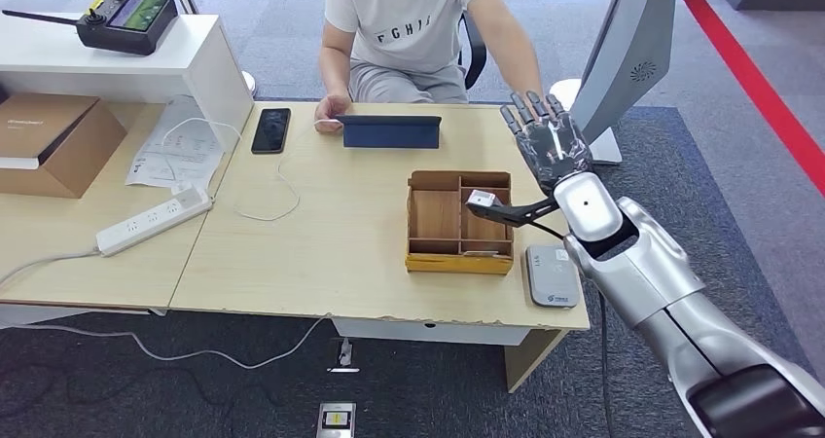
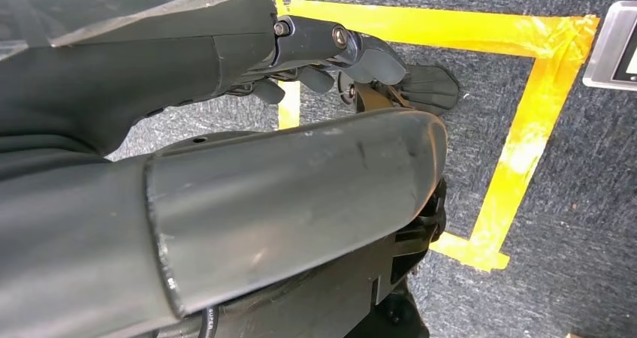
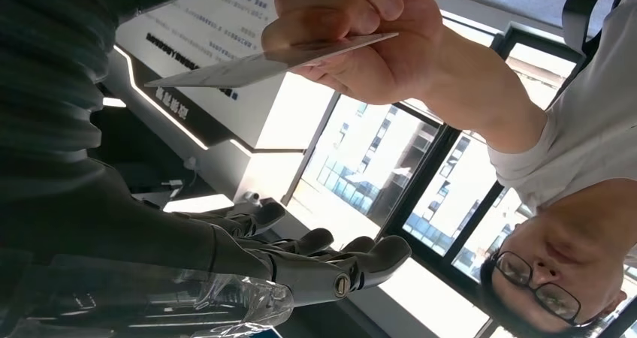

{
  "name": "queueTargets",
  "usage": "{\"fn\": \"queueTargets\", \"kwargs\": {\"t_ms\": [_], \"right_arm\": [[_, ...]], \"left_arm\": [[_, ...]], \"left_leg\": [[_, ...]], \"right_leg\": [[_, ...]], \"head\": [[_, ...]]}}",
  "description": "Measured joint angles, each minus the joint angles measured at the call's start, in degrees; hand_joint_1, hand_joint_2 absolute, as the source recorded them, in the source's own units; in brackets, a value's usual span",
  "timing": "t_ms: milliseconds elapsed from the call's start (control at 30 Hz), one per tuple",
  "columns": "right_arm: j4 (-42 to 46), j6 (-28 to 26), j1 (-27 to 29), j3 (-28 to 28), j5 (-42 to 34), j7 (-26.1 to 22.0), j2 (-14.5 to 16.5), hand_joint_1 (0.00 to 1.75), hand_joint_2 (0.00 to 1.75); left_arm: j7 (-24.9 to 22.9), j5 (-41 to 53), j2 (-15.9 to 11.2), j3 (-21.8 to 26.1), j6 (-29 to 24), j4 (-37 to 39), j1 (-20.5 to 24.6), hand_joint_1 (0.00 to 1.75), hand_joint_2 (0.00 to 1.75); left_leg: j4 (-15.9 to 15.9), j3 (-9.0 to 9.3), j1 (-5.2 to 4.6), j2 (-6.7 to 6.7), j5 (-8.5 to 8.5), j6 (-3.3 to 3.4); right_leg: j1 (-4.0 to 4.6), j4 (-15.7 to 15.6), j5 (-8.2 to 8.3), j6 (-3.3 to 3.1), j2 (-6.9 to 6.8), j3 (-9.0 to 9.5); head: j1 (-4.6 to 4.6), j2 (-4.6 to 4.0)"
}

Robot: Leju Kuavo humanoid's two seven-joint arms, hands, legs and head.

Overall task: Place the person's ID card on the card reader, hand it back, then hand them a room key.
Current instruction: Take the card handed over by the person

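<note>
Tabletop: pale wood laminate, smooth, matt; front edge chipped. Compartment tray: brown wood, yellow front strip. Card reader: grey plastic, smooth. Right hand: dark plastic fingers, semi-gloss; forearm brushed silver metal. ID card: thin, glossy plastic. Smartphone: glossy black glass. Floor: rough grey carpet, shiny yellow tape.

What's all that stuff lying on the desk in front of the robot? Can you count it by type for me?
Electronics: 4 (phone, tablet, power strip, card reader)
Boxes: 2 (wooden organizer, cardboard box)
Paper sheets: 1 pile
Total: 7
</note>
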State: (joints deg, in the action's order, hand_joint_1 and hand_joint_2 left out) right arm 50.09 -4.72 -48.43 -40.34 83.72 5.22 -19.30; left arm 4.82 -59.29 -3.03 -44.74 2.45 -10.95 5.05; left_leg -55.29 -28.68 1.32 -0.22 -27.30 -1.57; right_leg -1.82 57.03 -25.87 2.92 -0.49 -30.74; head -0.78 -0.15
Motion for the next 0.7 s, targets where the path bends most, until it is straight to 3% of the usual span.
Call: {"fn": "queueTargets", "kwargs": {"t_ms": [133, 167, 700], "right_arm": [[-0.11, -0.01, -0.12, -0.01, 0.14, 0.02, 0.13, 1.69, 1.75], [-0.12, 0.01, -0.17, 0.00, 0.13, 0.06, 0.15, 1.75, 1.75], [-0.05, 0.39, -0.28, 0.10, -0.89, 0.22, 0.13, 1.75, 1.75]], "left_arm": [[0.20, 0.04, 0.04, -0.17, 0.02, 0.00, 0.00, 0.00, 0.00], [0.25, 0.04, 0.05, -0.27, 0.02, 0.00, 0.00, 0.00, 0.00], [0.46, 0.10, 0.25, -1.32, 0.52, 0.00, 0.00, 0.00, 0.00]], "left_leg": [[0.00, 0.00, 0.00, 0.00, 0.00, 0.00], [0.00, 0.01, 0.00, 0.00, 0.00, 0.00], [-0.01, 0.02, 0.00, 0.01, 0.00, 0.00]], "right_leg": [[0.00, 0.00, 0.00, 0.00, 0.00, 0.00], [0.00, 0.00, 0.00, 0.00, 0.00, 0.00], [0.00, 0.00, 0.00, 0.00, 0.00, 0.00]], "head": [[0.00, 0.00], [-0.01, 0.00], [-0.01, 0.00]]}}
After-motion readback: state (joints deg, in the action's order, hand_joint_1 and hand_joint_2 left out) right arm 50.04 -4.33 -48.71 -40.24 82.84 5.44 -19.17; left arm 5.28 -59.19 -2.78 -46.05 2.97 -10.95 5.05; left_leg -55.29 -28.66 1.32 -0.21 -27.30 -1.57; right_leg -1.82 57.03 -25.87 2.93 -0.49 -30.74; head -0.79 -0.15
